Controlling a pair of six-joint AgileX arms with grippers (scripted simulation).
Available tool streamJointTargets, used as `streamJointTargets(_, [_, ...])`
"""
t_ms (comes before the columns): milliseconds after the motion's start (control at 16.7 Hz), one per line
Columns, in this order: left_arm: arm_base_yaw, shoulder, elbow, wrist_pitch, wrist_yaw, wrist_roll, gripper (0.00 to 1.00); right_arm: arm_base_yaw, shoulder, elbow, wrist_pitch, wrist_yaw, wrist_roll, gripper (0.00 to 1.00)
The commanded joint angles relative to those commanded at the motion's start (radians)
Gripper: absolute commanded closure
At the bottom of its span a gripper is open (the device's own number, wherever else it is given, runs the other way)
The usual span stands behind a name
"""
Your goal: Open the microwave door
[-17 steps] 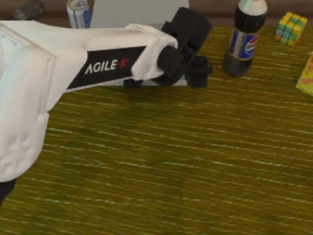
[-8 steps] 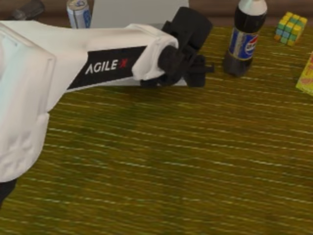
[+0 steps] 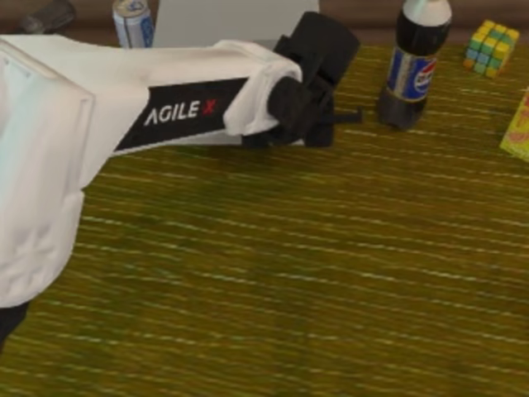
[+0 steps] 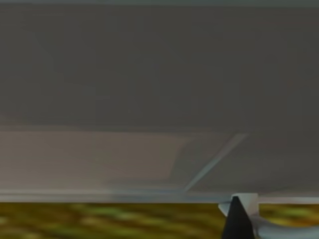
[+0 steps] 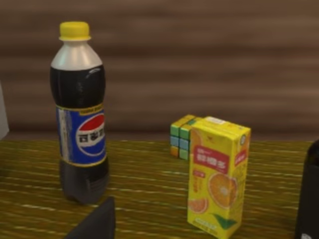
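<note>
The microwave [image 3: 235, 21] stands at the back of the table, and my left arm covers most of its front. My left gripper [image 3: 318, 131] is at its front right corner, still closing on the microwave door's pale handle. In the left wrist view the door's dark window [image 4: 149, 74] fills the picture, and one dark fingertip [image 4: 234, 216] rests against the handle. The other finger is hidden. My right gripper [image 5: 209, 172] shows only in its own wrist view, parked at the right with its fingers wide apart and nothing between them.
A cola bottle [image 3: 413, 66] stands just right of the left gripper. A colour cube [image 3: 490, 47] and a yellow juice box [image 3: 519, 124] sit at the far right. A drink can [image 3: 132, 21] and a dark object [image 3: 50, 15] are at the back left.
The left gripper's fingers have drawn closer together at the microwave's front right corner. The arm itself has barely moved, and the door looks the same.
</note>
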Motion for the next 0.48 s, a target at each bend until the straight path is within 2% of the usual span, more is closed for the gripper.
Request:
streamJointTargets(120, [0.000, 0.000, 0.000, 0.000, 0.000, 0.000, 1.00, 0.000, 0.000, 0.000, 0.000, 0.000, 0.000, 0.00])
streamJointTargets(180, [-0.039, -0.023, -0.048, -0.008, 0.013, -0.003, 1.00, 0.000, 0.000, 0.000, 0.000, 0.000, 0.000, 0.00])
streamJointTargets(240, [-0.039, -0.024, -0.052, -0.007, 0.012, -0.003, 1.00, 0.000, 0.000, 0.000, 0.000, 0.000, 0.000, 0.00])
streamJointTargets(480, [-0.037, -0.071, -0.110, 0.030, -0.012, -0.025, 1.00, 0.000, 0.000, 0.000, 0.000, 0.000, 0.000, 0.00])
